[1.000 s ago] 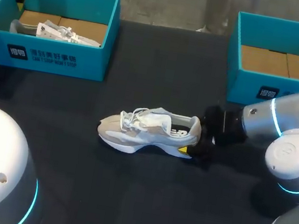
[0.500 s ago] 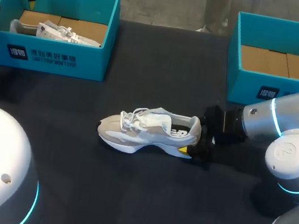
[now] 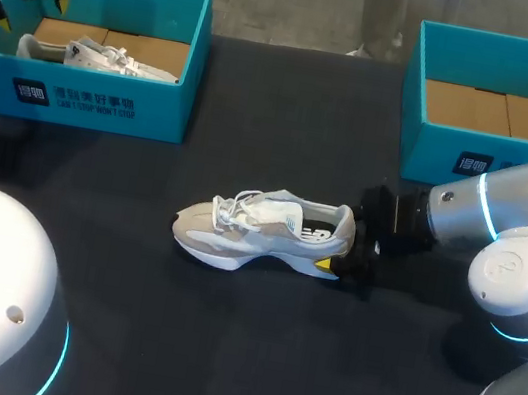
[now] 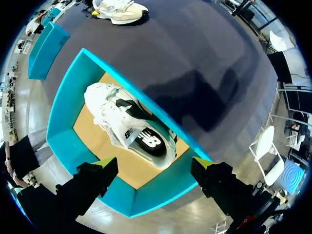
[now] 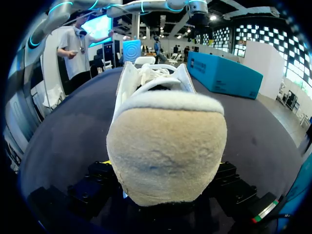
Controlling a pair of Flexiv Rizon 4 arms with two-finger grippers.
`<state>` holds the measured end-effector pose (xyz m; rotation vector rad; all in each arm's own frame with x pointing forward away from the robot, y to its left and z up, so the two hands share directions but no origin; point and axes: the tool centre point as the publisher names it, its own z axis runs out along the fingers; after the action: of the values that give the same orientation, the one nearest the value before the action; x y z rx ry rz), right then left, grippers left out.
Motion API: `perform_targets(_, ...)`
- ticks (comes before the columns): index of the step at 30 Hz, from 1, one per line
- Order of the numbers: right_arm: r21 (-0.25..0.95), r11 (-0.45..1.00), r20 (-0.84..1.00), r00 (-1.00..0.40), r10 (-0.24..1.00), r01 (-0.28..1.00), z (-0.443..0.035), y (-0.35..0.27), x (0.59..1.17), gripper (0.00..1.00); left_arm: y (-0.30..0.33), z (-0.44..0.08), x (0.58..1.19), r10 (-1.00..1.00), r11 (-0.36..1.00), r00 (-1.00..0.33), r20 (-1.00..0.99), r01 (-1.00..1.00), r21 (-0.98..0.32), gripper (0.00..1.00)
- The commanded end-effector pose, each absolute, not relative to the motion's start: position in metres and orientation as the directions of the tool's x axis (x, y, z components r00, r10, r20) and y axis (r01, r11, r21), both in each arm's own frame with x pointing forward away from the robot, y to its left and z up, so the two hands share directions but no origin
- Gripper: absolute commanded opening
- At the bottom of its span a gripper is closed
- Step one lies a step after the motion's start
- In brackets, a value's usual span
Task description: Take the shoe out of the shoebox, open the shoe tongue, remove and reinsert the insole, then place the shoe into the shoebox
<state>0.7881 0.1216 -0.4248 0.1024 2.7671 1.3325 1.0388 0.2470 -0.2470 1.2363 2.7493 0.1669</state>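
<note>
A beige and white shoe (image 3: 264, 230) stands on its sole mid-table, toe to the left. My right gripper (image 3: 339, 263) is shut on its heel; in the right wrist view the heel (image 5: 168, 151) fills the space between the fingers. A second white shoe (image 3: 95, 56) lies in the left teal shoebox (image 3: 97, 104). My left gripper (image 3: 31, 4) hangs open above that box's far left corner. In the left wrist view the left gripper (image 4: 153, 165) is empty, with the boxed shoe (image 4: 129, 129) below and ahead of it.
A second teal shoebox (image 3: 434, 150) stands at the back right, with only its cardboard floor showing. Dark tabletop (image 3: 249, 347) lies between the boxes and in front of the shoe. In the left wrist view the table shoe (image 4: 119, 9) is far ahead.
My left gripper has shifted a little to the right over the left box's far corner, and more of it shows. The right arm and the table shoe have not moved.
</note>
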Motion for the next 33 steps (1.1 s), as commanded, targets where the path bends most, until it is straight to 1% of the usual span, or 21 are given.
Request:
perform_targets(1, 0.781, 0.624, -0.034, -0.995, 0.091, 0.031, -0.426, 0.123, 0.788, 0.00, 0.247, -0.247, 1.038, 0.750, 0.659, -0.658, -0.067, 0.736, 0.154, 1.00)
perform_targets(2, 0.781, 0.624, -0.034, -0.995, 0.091, 0.031, -0.426, 0.123, 0.788, 0.00, 0.242, -0.247, 1.039, 0.734, 0.678, -0.672, -0.095, 0.720, 0.148, 1.00)
perform_targets(3, 0.781, 0.624, -0.034, -0.995, 0.091, 0.031, -0.426, 0.123, 0.788, 0.00, 0.238, -0.246, 1.039, 0.688, 0.725, -0.719, -0.094, 0.678, 0.124, 1.00)
perform_targets(4, 0.781, 0.624, -0.034, -0.995, 0.091, 0.031, -0.426, 0.123, 0.788, 0.00, 0.234, -0.246, 1.040, 0.673, 0.739, -0.733, -0.103, 0.660, 0.137, 1.00)
perform_targets(6, 0.781, 0.624, -0.034, -0.995, 0.091, 0.031, -0.426, 0.123, 0.788, 0.00, 0.223, -0.245, 1.041, 0.598, 0.800, -0.796, -0.095, 0.588, 0.116, 1.00)
perform_targets(7, 0.781, 0.624, -0.034, -0.995, 0.091, 0.031, -0.426, 0.123, 0.788, 0.00, 0.216, -0.244, 1.040, 0.587, 0.809, -0.803, -0.106, 0.575, 0.124, 1.00)
perform_targets(11, 0.781, 0.624, -0.034, -0.995, 0.091, 0.031, -0.426, 0.123, 0.788, 0.00, 0.200, -0.240, 1.039, 0.398, 0.917, -0.914, -0.077, 0.394, 0.062, 1.00)
perform_targets(14, 0.781, 0.624, -0.034, -0.995, 0.091, 0.031, -0.426, 0.123, 0.788, 0.00, 0.189, -0.234, 1.035, 0.265, 0.964, -0.960, -0.087, 0.262, 0.036, 1.00)
perform_targets(15, 0.781, 0.624, -0.034, -0.995, 0.091, 0.031, -0.426, 0.123, 0.788, 0.00, 0.184, -0.232, 1.033, 0.219, 0.976, -0.973, -0.079, 0.220, 0.001, 1.00)
perform_targets(16, 0.781, 0.624, -0.034, -0.995, 0.091, 0.031, -0.426, 0.123, 0.788, 0.00, 0.178, -0.232, 1.032, 0.154, 0.986, -0.985, -0.072, 0.149, 0.071, 1.00)
perform_targets(17, 0.781, 0.624, -0.034, -0.995, 0.091, 0.031, -0.426, 0.123, 0.788, 0.00, 0.172, -0.231, 1.030, 0.145, 0.989, -0.985, -0.095, 0.141, 0.046, 1.00)
perform_targets(18, 0.781, 0.624, -0.034, -0.995, 0.091, 0.031, -0.426, 0.123, 0.788, 0.00, 0.165, -0.231, 1.029, 0.094, 0.993, -0.991, -0.092, 0.087, 0.077, 1.00)
perform_targets(19, 0.781, 0.624, -0.034, -0.995, 0.091, 0.031, -0.426, 0.123, 0.788, 0.00, 0.158, -0.231, 1.028, 0.080, 0.995, -0.992, -0.097, 0.073, 0.071, 1.00)
perform_targets(20, 0.781, 0.624, -0.034, -0.995, 0.091, 0.031, -0.426, 0.123, 0.788, 0.00, 0.151, -0.232, 1.028, 0.037, 0.995, -0.994, -0.099, 0.027, 0.099, 1.00)
perform_targets(21, 0.781, 0.624, -0.034, -0.995, 0.091, 0.031, -0.426, 0.123, 0.788, 0.00, 0.143, -0.232, 1.027, 0.012, 0.997, -0.994, -0.106, 0.004, 0.081, 1.00)
perform_targets(23, 0.781, 0.624, -0.034, -0.995, 0.091, 0.031, -0.426, 0.123, 0.788, 0.00, 0.129, -0.235, 1.027, -0.073, 0.992, -0.992, -0.104, -0.084, 0.096, 1.00)
perform_targets(24, 0.781, 0.624, -0.034, -0.995, 0.091, 0.031, -0.426, 0.123, 0.788, 0.00, 0.121, -0.236, 1.027, -0.069, 0.993, -0.992, -0.109, -0.079, 0.087, 1.00)
perform_targets(25, 0.781, 0.624, -0.034, -0.995, 0.091, 0.031, -0.426, 0.123, 0.788, 0.00, 0.113, -0.237, 1.026, -0.115, 0.987, -0.987, -0.111, -0.126, 0.102, 1.00)
perform_targets(33, 0.781, 0.624, -0.034, -0.995, 0.091, 0.031, -0.426, 0.123, 0.788, 0.00, 0.056, -0.236, 1.010, -0.203, 0.976, -0.967, -0.155, -0.212, 0.042, 1.00)
